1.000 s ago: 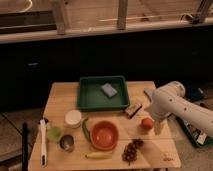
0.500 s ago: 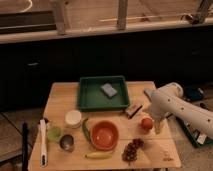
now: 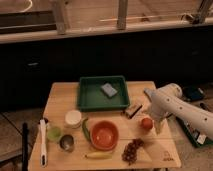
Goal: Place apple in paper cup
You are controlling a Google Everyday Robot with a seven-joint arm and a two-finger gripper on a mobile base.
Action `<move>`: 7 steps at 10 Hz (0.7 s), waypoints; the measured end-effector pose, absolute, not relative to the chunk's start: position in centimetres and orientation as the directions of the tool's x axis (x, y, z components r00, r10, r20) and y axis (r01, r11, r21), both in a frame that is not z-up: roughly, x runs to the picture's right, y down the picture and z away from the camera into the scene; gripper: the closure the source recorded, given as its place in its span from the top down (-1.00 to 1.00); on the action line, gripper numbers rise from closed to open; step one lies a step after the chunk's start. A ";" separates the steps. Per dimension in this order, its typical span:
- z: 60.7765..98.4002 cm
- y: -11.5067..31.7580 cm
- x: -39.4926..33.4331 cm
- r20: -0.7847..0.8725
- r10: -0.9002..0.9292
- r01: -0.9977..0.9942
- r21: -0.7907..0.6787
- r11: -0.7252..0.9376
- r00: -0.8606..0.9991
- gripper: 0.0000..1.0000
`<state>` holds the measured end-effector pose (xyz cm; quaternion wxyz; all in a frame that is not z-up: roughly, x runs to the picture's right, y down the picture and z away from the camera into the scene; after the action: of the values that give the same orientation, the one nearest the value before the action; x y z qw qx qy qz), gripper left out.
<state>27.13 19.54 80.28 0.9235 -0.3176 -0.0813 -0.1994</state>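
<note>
- Dim room behind: dark low wall, pale window posts above it.
- Light wooden table point(image 3: 62, 100) in the foreground, crowded with small items.
- Green tray point(image 3: 92, 97) at the table's back middle, grey-blue sponge point(image 3: 109, 90) lying inside it.
- Paper cup point(image 3: 73, 118) upright on the left half, just in front of the tray's left corner, mouth up.
- Pale-green cup point(image 3: 54, 133) just in front and to the left of the paper cup; dark metal cup point(image 3: 66, 143) in front of that again.
- Long white utensil point(image 3: 42, 142) lying along the left edge.
- Red-orange bowl point(image 3: 104, 135) at centre front, green pod-like vegetable point(image 3: 86, 128) curved along its left side, banana point(image 3: 98, 155) lying in front of it.
- Dark grape bunch point(image 3: 132, 150) right of the banana, near the front edge.
- Small dark-and-tan object point(image 3: 133, 109) just off the tray's right front corner; kind not discernible.
- Apple point(image 3: 146, 123) resting on the table's right half, between that object and the grapes, right of the bowl, well apart from the paper cup, with the bowl between the two.
- White arm point(image 3: 180, 107) reaching in from the right, above the table's right edge.
- Gripper point(image 3: 159, 126) pointing down just to the right of the apple, fingers spread wide, pinching nothing; contact with the apple not discernible.
</note>
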 end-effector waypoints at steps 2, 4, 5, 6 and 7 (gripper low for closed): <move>80.7 19.8 27.3 0.298 -0.330 0.443 -0.550 0.707 0.896 0.60; 81.0 19.9 27.5 0.316 -0.343 0.466 -0.544 0.698 0.884 0.60; 81.2 20.0 27.6 0.327 -0.351 0.478 -0.541 0.692 0.878 0.60; 81.3 20.0 27.8 0.334 -0.355 0.486 -0.539 0.688 0.873 0.60; 81.4 20.1 27.9 0.342 -0.359 0.494 -0.537 0.683 0.868 0.60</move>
<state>27.95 20.10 81.43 0.9114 -0.3216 -0.1049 -0.2342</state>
